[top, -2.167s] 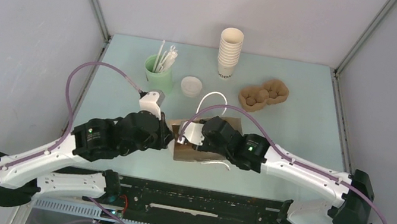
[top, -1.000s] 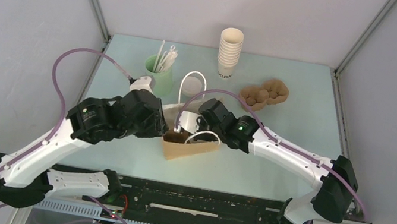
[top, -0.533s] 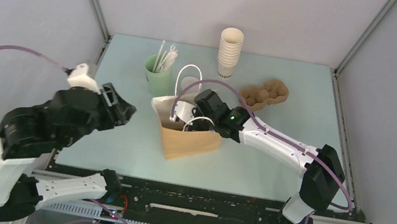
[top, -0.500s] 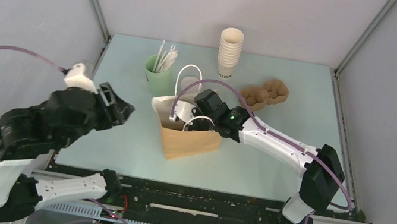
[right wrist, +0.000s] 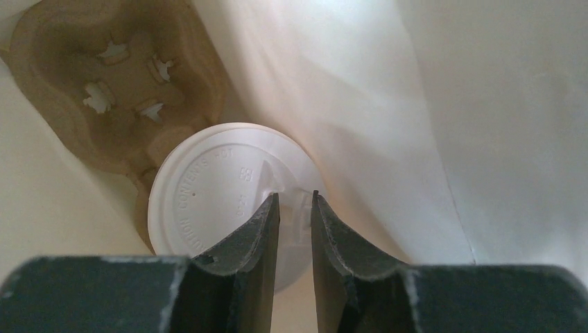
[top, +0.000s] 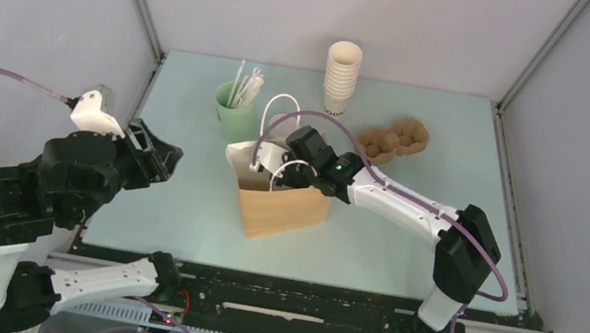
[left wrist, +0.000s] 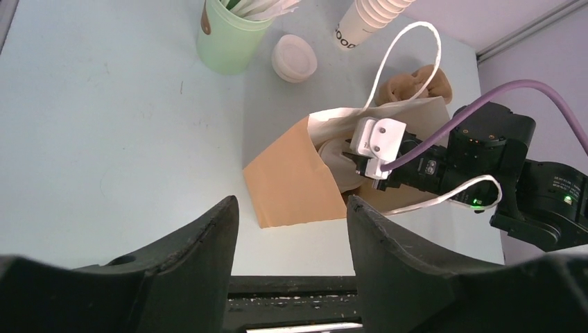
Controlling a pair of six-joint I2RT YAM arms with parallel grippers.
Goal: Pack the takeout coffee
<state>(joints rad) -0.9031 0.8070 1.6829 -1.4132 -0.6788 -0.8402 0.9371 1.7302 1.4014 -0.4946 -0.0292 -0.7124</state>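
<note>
On the table (top: 419, 150), the bag (top: 284, 210) now stands upright. Your left hand (top: 157, 154), which was at its mouth, has drawn away to the left and is spread and empty. Your right hand (right wrist: 294, 198) is down inside the bag, fingers almost together with nothing seen in the thin slit, just above the lidded coffee (right wrist: 222, 194) in the carrier (right wrist: 111, 90); I think you should lift it straight up, slowly, without dragging the paper walls.
</note>
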